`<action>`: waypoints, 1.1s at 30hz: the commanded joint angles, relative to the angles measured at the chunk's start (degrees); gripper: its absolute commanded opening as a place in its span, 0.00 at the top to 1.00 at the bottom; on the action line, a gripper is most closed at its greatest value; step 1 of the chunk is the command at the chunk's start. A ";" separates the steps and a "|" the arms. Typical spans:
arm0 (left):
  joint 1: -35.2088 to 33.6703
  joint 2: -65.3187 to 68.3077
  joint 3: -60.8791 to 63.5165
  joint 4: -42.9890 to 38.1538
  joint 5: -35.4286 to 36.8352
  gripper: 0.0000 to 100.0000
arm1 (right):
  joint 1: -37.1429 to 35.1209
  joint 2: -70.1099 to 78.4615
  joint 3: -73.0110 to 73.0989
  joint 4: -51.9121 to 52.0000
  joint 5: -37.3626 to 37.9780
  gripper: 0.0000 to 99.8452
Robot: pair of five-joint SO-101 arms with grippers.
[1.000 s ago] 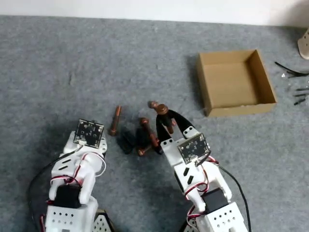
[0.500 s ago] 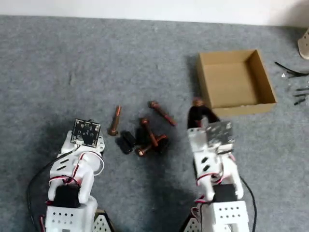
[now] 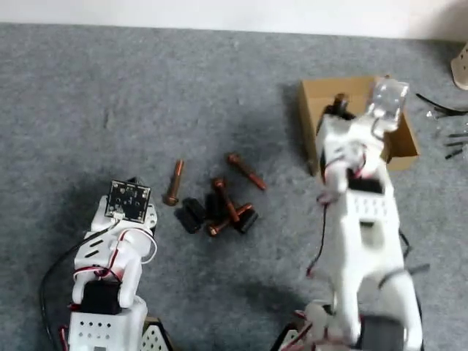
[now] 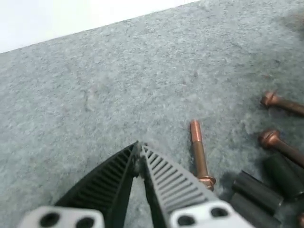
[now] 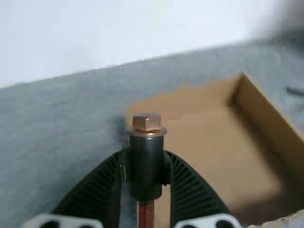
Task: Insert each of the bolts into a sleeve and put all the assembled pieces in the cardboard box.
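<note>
A bolt-and-sleeve piece (image 5: pixel 146 159) stands upright, pinched at its black sleeve by the right gripper (image 5: pixel 146 176), over the left part of the cardboard box (image 5: pixel 223 142) at the high view's upper right. Loose bolts (image 3: pixel 245 170) and sleeves (image 3: pixel 191 215) lie mid-frame on the grey carpet (image 3: pixel 110 88). At the lower left, the left gripper (image 4: pixel 139 154) has its fingers pressed together on nothing.

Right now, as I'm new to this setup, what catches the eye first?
The right gripper is shut on a black cylindrical sleeve with a copper hex-head bolt through it, above the open brown cardboard box. Next, loose copper bolts and black sleeves lie heaped on the grey carpet, near the shut left gripper.
</note>
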 commanded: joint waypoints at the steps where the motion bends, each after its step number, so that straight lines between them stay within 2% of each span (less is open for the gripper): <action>1: -0.40 -0.75 0.66 -1.85 -0.18 0.99 | 3.65 10.15 -8.48 -0.31 -3.78 1.00; 8: -0.22 -0.75 0.66 -2.02 -0.18 0.99 | 4.97 23.60 -10.07 -0.66 -6.51 1.00; 17: -0.04 -0.75 0.66 -2.02 -0.18 0.99 | 6.02 24.40 -11.56 -0.66 -6.42 1.00; 19: -0.04 -0.75 0.66 -2.02 -0.18 0.99 | 5.85 24.40 -11.56 -0.66 -6.42 0.97; 25: -0.04 -0.75 0.66 -1.85 -0.18 0.99 | 5.67 24.22 -11.56 -0.66 -6.42 0.80; 30: -0.04 -0.75 0.66 -1.93 -0.18 0.99 | 6.02 22.81 -11.47 -0.40 -6.86 0.79; 33: -0.04 -0.75 0.75 -1.93 -0.18 0.99 | 5.93 17.10 -8.75 0.22 -7.03 0.79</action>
